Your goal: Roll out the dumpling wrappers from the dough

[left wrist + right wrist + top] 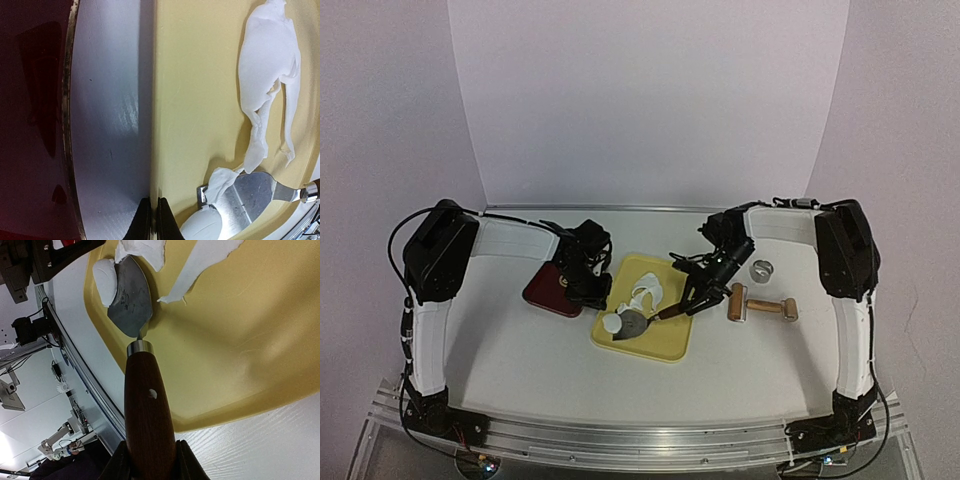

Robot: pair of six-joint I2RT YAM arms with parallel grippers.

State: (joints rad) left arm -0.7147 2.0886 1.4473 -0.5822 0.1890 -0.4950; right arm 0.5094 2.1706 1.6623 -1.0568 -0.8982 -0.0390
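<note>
Farthest left, a dark red plate (548,293) lies on the table (520,350) just outboard of my left gripper (151,220), touching or nearly touching the gripper's outer side in the overhead view. That gripper is drawn down narrow: its wrist camera shows the two fingers (142,225) almost meeting, with the left rim of the yellow tray (665,345) running straight into the slit between them, one finger on each side, so I read it as pinching the rim. Just inboard of that hand, near the tray's front left corner, sits one round white wrapper (611,323). It touches the leading edge of the spatula (131,295), though I cannot tell whether the blade is tucked under it or only butted against it. Beside the blade, toward the back, the dough (270,60) lies flat on the tray as a thin, ragged white sheet with long torn strips, and one scrap of it reaches the blade's far corner. The blade lies low on the tray floor, and its brown wooden handle slopes up and back into my right gripper (150,462), which is clamped on the handle's end with a finger on either side. Outboard of that hand, off the tray, a shiny ring cutter (762,269) stands on the table. A wooden rolling pin (761,307) lies nearer the arm bases, apart from the cutter and just beside the tray's right edge.
</note>
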